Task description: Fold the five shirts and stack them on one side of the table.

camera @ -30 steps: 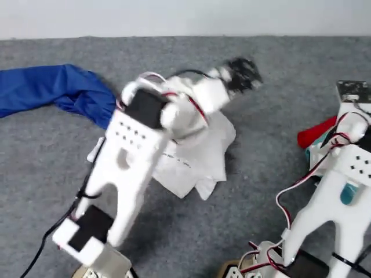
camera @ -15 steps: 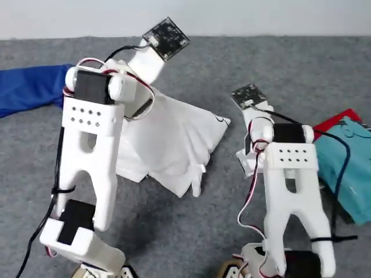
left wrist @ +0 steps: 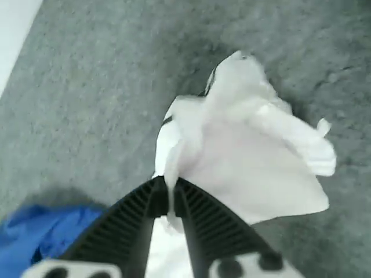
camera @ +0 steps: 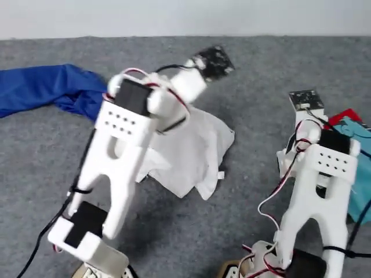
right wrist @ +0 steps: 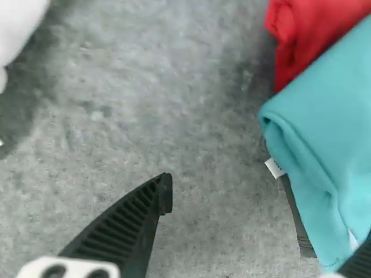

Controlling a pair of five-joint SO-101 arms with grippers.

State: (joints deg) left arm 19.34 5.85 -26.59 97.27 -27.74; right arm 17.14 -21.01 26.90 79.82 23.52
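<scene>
Two robot arms stand side by side at a grey bench (camera: 261, 69). The left gripper (left wrist: 168, 194) has its black fingers (left wrist: 139, 214) pressed close together, and they pinch a fold of the white shirt (left wrist: 249, 168) between them. The white shirt (camera: 197, 156) sits in the middle of the bench, all crumpled, with one part under the left arm (camera: 127, 150). A blue shirt (camera: 46, 87) lies bunched up at the far left side of the bench, just beside the white one.

The right gripper (right wrist: 264, 220) hangs over bare bench with its fingers (right wrist: 139, 226) spread wide and nothing in them. Near it, at the right side of the bench, a teal shirt (right wrist: 324, 150) lies folded, touching a red shirt (right wrist: 307, 35). From above, the red shirt (camera: 342, 117) peeks out from behind the teal shirt (camera: 358, 132).
</scene>
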